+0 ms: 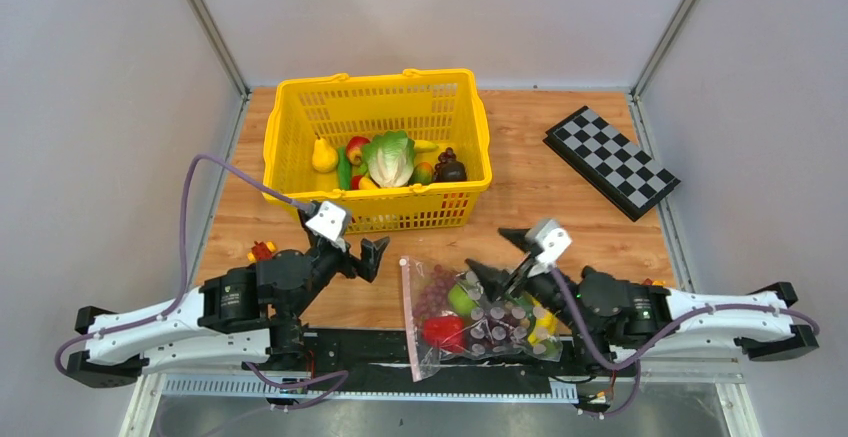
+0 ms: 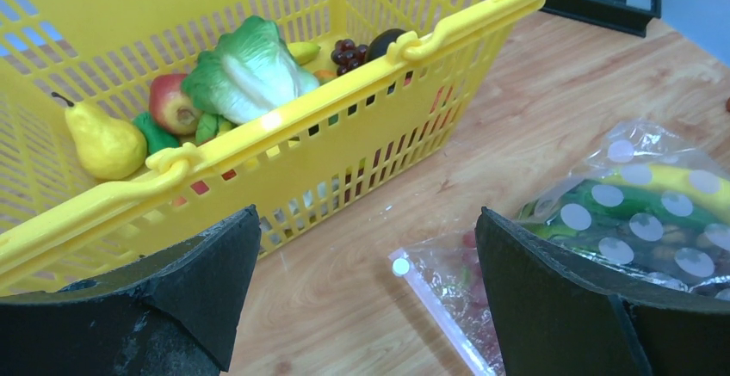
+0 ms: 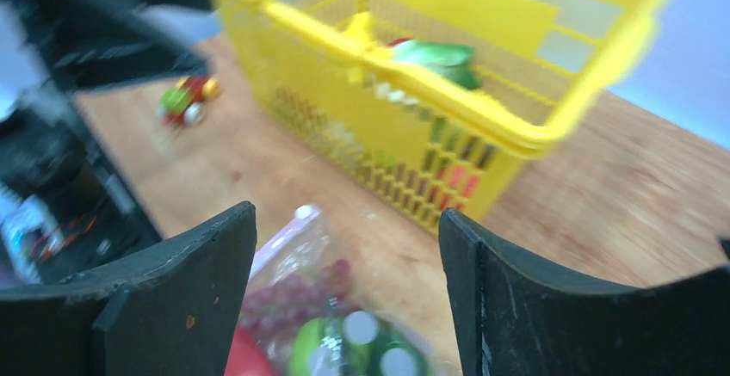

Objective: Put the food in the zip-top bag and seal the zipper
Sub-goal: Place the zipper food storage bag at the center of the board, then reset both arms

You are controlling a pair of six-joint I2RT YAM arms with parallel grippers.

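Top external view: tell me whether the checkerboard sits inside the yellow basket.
No, the checkerboard lies flat on the table, apart from the yellow basket.

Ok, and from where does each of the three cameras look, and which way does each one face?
Top external: above and behind the arms, looking down at the table; both arms show, with left gripper and right gripper.
Left wrist: on the left arm, facing the yellow basket, zip-top bag at right; its black fingers frame the view.
Right wrist: on the right arm, over the bag, facing the basket, blurred; its fingers show below.
Shared: all three show basket and bag.
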